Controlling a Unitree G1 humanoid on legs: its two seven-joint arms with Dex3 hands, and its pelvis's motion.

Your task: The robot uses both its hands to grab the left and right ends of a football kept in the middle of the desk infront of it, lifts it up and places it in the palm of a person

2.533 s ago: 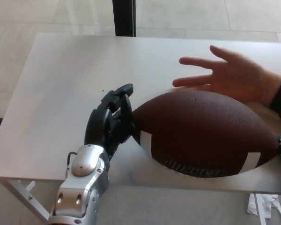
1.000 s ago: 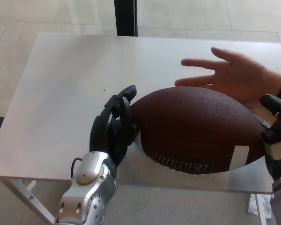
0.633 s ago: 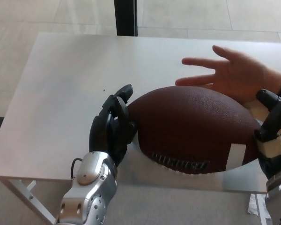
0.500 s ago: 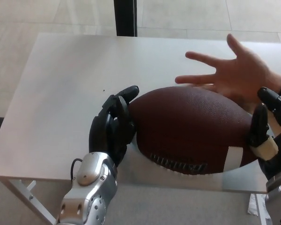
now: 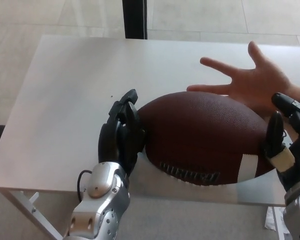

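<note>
pale floor tiles and a dark vertical post (image 5: 135,19) fill the top of the frame; below them a grey desk (image 5: 65,100) spans most of the width, its near edge running along the lower part of the frame. lower left: the left hand (image 5: 121,132), black fingers on a silver wrist, is cupped against the left end of the football (image 5: 205,137), fingers curled onto the leather and touching it. centre to right: the football, dark brown and pebbled, lies lengthwise across the frame with printed lettering and a white stripe on its near face; its underside appears close to the desk near the front edge, but whether it rests there or is just raised cannot be told. upper right: a person's hand (image 5: 250,82), fingers spread, is held just behind the ball's upper right shoulder. lower right: the right hand (image 5: 285,140) presses on the right end of the ball, one finger laid against the leather beside the stripe, the others rising above it; both hands are thus closed on the ball from opposite ends. handling, as a judgement: the ball looks inflated and firm, fairly light, not fragile. its grained skin should give friction, yet the tapering ends could let it squirt out or roll about its long axis, so steady inward pressure from both ends, slightly below the axis, seems the safest hold.
</note>
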